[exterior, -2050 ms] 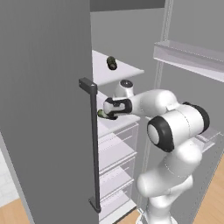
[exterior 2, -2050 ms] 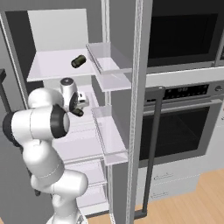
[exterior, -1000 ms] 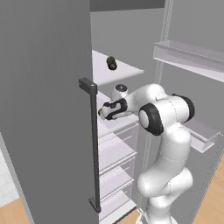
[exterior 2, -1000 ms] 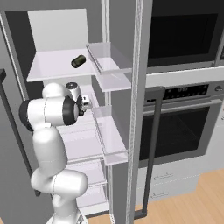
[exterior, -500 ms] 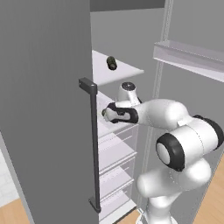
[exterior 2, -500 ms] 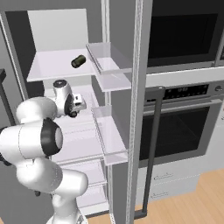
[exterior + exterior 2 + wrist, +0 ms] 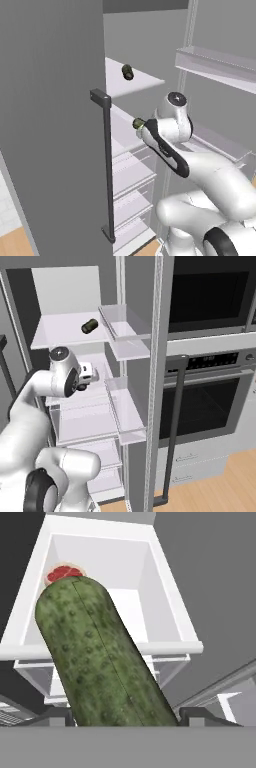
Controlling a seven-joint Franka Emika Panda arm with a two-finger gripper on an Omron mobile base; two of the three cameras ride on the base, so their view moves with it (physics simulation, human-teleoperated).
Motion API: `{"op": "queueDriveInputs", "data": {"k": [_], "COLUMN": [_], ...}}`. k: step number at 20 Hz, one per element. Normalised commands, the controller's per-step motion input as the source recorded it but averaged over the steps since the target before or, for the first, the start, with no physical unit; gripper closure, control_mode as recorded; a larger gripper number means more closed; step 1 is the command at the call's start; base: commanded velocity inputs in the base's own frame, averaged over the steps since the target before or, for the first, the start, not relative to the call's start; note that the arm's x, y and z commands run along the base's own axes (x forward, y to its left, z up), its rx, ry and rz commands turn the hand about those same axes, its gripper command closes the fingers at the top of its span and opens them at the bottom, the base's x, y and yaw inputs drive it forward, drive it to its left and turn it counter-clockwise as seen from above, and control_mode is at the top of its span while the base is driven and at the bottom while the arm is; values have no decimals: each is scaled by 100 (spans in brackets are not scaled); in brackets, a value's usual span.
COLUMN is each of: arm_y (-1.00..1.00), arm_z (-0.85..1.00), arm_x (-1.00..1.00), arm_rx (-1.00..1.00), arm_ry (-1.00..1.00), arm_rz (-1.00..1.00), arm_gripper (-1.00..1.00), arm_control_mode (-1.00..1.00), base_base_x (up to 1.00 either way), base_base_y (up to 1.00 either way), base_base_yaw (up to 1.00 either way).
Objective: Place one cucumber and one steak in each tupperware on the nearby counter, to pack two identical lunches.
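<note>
In the hand view a dark-green cucumber [image 7: 100,662] stands between the two fingertips of my gripper [image 7: 125,714], which is shut on it. Behind it, a red steak [image 7: 61,572] with a pale rim lies in a white fridge bin [image 7: 165,582]. From the left base view, my gripper [image 7: 140,124] hangs in front of the middle fridge shelves, with the held cucumber's end [image 7: 137,122] poking out. A second cucumber [image 7: 127,72] lies on the top shelf [image 7: 60,326], seen from the other side as cucumber [image 7: 90,326]. The tupperware and the counter are out of view.
The closed grey fridge door [image 7: 50,125] with its long dark handle [image 7: 106,165] stands close on the left. Clear door bins [image 7: 215,62] line the right side. A black wall oven [image 7: 210,401] sits right of the fridge, above the wooden floor [image 7: 220,481].
The hand with the cucumber has shifted slightly right, out from the shelves. The arm's elbow has swung widely around. The cucumber on the top shelf has not moved.
</note>
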Motion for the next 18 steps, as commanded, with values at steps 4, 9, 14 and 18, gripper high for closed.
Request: {"op": "queueDriveInputs", "data": {"k": [4,9,14,18], "arm_y": [-19,0,0,0], "arm_z": [-3,0,0,0], "arm_x": [-75,0,0,0], "arm_rx": [0,0,0,0], "arm_ry": [-17,0,0,0], "arm_rz": [3,0,0,0], "arm_gripper": [100,100,100,100], "arm_control_mode": [100,100,100,100], "base_base_x": [-25,-100,-100,-100], "base_base_y": [-12,-52,-62,-89], "base_base_yaw": [0,1,0,-6]}}
